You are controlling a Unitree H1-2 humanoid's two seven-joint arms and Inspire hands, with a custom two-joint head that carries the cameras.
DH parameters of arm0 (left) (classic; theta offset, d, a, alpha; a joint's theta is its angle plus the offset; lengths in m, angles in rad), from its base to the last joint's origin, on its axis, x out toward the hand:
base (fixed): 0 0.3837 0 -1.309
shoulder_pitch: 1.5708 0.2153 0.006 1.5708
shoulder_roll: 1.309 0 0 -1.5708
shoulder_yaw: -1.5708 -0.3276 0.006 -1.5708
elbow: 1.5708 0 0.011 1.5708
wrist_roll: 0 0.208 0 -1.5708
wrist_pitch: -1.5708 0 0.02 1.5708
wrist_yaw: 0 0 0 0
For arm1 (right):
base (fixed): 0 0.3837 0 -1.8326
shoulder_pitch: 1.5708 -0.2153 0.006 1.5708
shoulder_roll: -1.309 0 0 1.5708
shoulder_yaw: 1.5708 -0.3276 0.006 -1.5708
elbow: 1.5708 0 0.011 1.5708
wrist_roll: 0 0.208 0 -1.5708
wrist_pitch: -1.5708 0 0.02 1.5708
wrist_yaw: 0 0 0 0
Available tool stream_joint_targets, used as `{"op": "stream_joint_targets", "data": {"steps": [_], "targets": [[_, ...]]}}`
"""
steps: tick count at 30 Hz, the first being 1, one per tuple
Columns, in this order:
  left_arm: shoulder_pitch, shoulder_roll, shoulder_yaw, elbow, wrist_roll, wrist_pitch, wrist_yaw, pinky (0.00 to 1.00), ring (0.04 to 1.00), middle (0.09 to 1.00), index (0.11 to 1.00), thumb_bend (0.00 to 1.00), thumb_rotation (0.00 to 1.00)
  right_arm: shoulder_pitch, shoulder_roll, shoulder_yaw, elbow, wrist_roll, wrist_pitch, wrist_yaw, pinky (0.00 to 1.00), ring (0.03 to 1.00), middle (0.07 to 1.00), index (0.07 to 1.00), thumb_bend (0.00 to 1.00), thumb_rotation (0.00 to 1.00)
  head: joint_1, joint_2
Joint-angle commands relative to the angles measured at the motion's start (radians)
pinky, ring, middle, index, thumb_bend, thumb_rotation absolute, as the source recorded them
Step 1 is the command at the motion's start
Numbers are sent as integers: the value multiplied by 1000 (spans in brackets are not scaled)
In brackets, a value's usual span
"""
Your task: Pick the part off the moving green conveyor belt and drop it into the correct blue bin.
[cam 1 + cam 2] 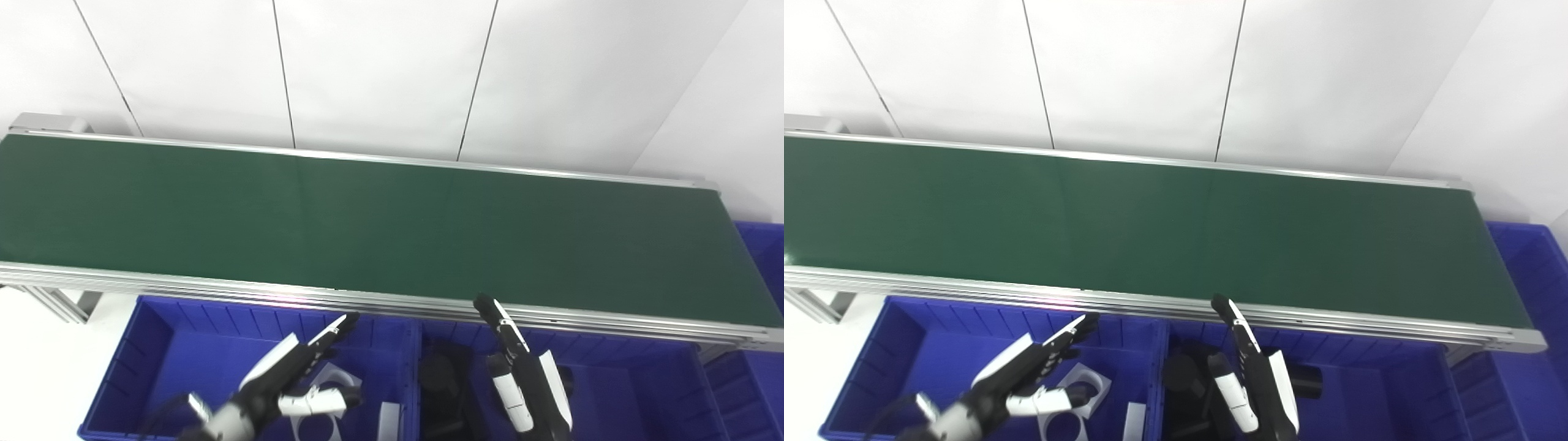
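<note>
The green conveyor belt (pixel 367 226) is stretching across the middle of the frame from the left edge toward the right, and its surface is showing no part on it. Along the bottom of the frame, blue bins are sitting just below the belt's metal rail (pixel 367 300). The left bin (pixel 159 343) is holding white parts (pixel 1078 386) with round holes near its right side, and the middle bin (pixel 643 380) is holding black cylindrical parts (pixel 1182 373).

The left hand (pixel 294 373) is hovering over the left bin at the bottom centre-left, with its fingers stretched apart and pointing up toward the rail, and it is holding nothing. The right hand (pixel 520 367) is hanging over the middle bin at the bottom centre-right, with its fingers extended straight toward the belt edge, also empty. Neither hand is touching the belt. A third bin (pixel 765 257) is showing at the right edge of the frame, beyond the end of the belt. A white panelled wall (pixel 392 73) is filling the upper part.
</note>
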Motion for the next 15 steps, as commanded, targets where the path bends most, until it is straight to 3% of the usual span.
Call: {"op": "stream_joint_targets", "data": {"steps": [1,5,7,8,11,15], "targets": [[-9,-24,8,32,-75,-212,56,993,1000,1000,1000,991,716,3,1,-6,-17,11,-25,-7,977,955,922,935,709,1000,-3,1],[-5,-48,10,102,-113,-333,90,978,1000,1000,1000,952,760,6,4,-11,1,10,-32,-15,972,955,924,938,712,997,-21,0],[-3,-57,10,129,-127,-371,109,958,1000,1000,1000,868,830,9,7,-14,10,11,-34,-20,977,958,924,941,718,1000,-31,0],[-2,-61,9,139,-123,-387,121,955,1000,1000,1000,834,897,11,11,-16,15,12,-34,-24,981,959,923,941,727,996,-33,0],[-3,-67,5,175,-105,-427,150,970,1000,1000,1000,800,963,16,16,-20,34,19,-40,-33,989,964,927,944,733,996,-35,-2],[-4,-81,-1,213,-93,-454,184,999,1000,1000,1000,751,999,20,24,-27,57,26,-42,-40,1000,978,942,955,738,994,-33,-4]]}}
